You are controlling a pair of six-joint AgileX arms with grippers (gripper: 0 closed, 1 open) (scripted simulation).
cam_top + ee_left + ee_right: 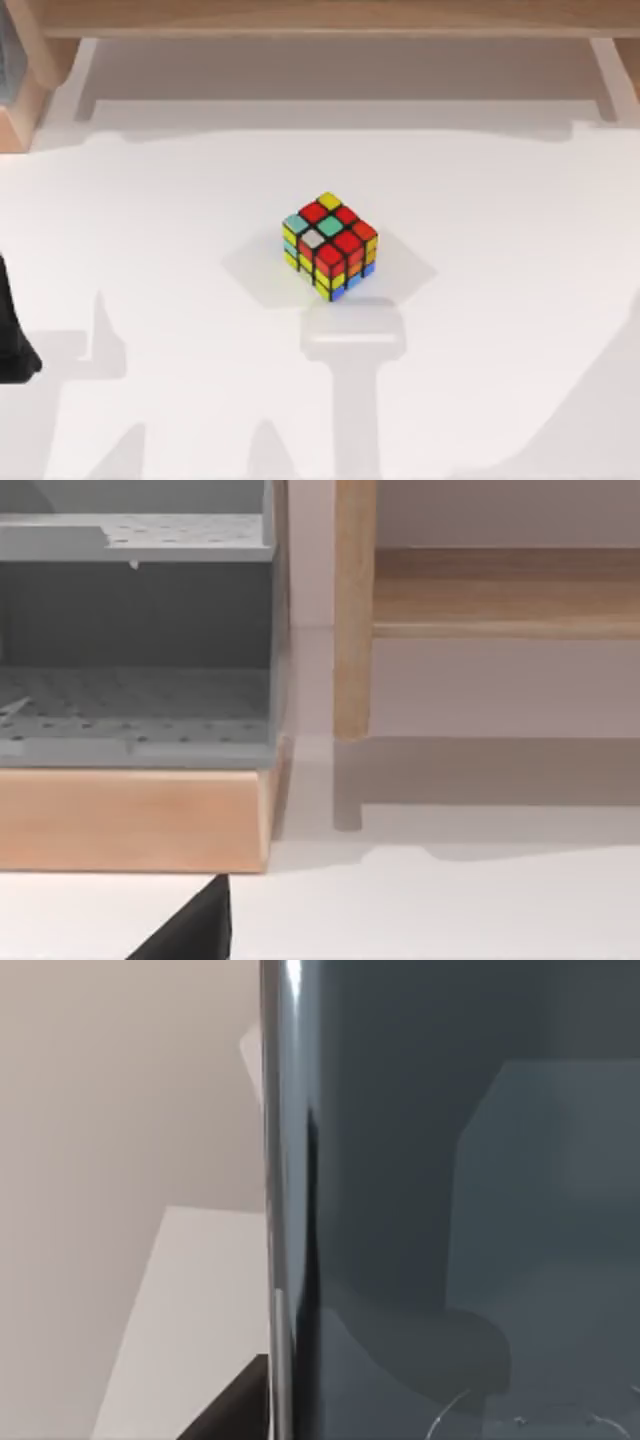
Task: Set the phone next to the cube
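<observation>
— Where's the cube?

— The cube (329, 245) stands alone near the middle of the white counter (520, 300), red stickers mostly on top.

— And the phone?

— The phone (450, 1190) hangs right before my right wrist camera, glossy dark face and bright edge up close. Whether my right fingers clamp it, I cannot tell.

— Your left arm?

— Parked at the counter's left edge (12, 335); its fingers' state I cannot tell either.

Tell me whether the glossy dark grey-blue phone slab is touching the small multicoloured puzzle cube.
Apart. In the top view the cube stands alone on the white table, nothing against it; the phone looms close in the right wrist view.
</observation>
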